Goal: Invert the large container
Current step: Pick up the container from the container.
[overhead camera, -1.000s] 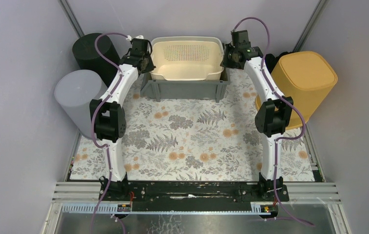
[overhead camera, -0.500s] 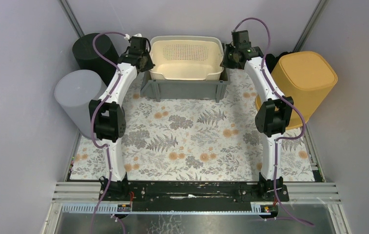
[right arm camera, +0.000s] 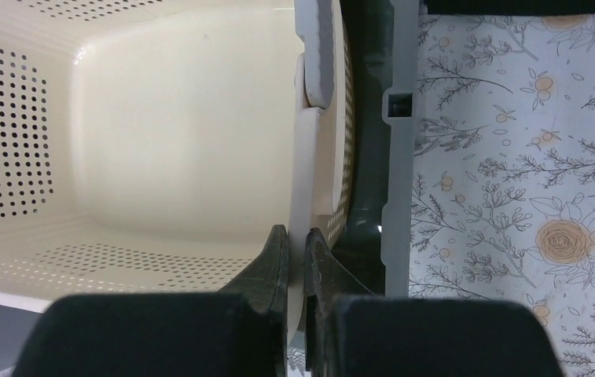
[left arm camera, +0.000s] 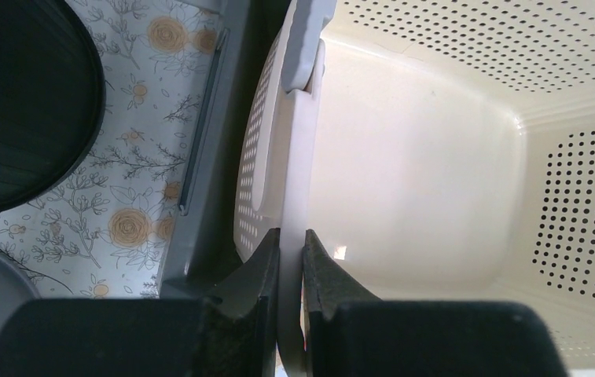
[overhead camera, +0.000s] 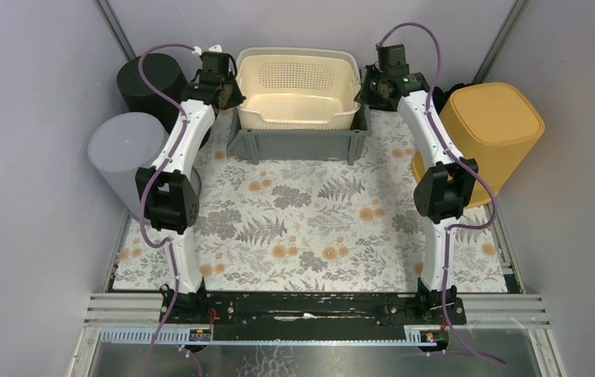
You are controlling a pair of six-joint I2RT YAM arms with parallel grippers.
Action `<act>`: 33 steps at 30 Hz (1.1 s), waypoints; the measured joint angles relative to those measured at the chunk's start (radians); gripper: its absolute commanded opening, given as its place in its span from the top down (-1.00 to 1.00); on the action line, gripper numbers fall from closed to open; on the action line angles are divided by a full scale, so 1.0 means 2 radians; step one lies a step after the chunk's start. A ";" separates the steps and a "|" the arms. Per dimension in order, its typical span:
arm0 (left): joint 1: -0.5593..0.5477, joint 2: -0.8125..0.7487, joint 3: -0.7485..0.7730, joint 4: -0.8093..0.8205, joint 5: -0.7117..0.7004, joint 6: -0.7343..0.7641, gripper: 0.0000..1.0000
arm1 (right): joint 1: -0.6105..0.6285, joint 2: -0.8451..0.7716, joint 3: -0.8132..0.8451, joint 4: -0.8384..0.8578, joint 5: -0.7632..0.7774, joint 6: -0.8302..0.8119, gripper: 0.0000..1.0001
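Note:
The large container is a cream perforated basket (overhead camera: 298,90) at the back middle, lifted partly out of a grey crate (overhead camera: 298,144), its opening facing up. My left gripper (overhead camera: 229,93) is shut on the basket's left rim (left arm camera: 298,181). My right gripper (overhead camera: 365,88) is shut on its right rim (right arm camera: 303,181). In both wrist views the cream rim runs between the black fingers (left arm camera: 266,263), with the basket's inside (right arm camera: 176,141) beside them.
A black cylinder (overhead camera: 151,82) and a grey cylinder (overhead camera: 125,157) stand at the left. A yellow bin (overhead camera: 489,137) lies upside down at the right. The floral mat (overhead camera: 310,228) covers the table in front of the crate.
Both grippers have risen and moved back with the basket. The basket has come up out of the grey crate, showing more of its perforated front wall.

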 measured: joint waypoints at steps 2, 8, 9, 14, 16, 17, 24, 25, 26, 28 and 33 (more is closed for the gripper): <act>0.000 -0.009 0.000 -0.001 0.002 0.000 1.00 | 0.000 -0.010 0.000 0.001 0.000 0.002 1.00; 0.001 -0.034 0.007 -0.002 0.016 -0.006 1.00 | 0.000 -0.046 -0.001 0.002 -0.001 0.004 1.00; 0.002 -0.039 0.007 -0.003 0.019 -0.006 1.00 | 0.000 -0.053 -0.003 0.005 -0.002 0.005 1.00; 0.003 -0.063 0.007 -0.001 0.030 -0.010 1.00 | 0.000 -0.091 -0.022 0.021 -0.010 0.009 1.00; 0.004 -0.076 0.007 -0.001 0.034 -0.012 1.00 | 0.000 -0.103 -0.024 0.026 -0.013 0.011 1.00; 0.004 -0.081 0.007 -0.001 0.035 -0.013 1.00 | 0.000 -0.108 -0.024 0.027 -0.014 0.012 1.00; 0.006 -0.122 0.002 -0.002 0.046 -0.021 1.00 | 0.000 -0.143 -0.031 0.037 -0.028 0.022 1.00; 0.006 -0.127 0.002 -0.002 0.047 -0.023 1.00 | 0.000 -0.147 -0.032 0.040 -0.030 0.023 1.00; 0.006 -0.130 0.002 -0.002 0.049 -0.024 1.00 | 0.000 -0.152 -0.035 0.043 -0.033 0.024 1.00; 0.007 -0.136 0.002 -0.004 0.054 -0.025 1.00 | 0.000 -0.163 -0.042 0.045 -0.036 0.026 1.00; 0.008 -0.154 -0.015 -0.004 0.070 -0.033 1.00 | 0.000 -0.195 -0.064 0.048 -0.041 0.031 1.00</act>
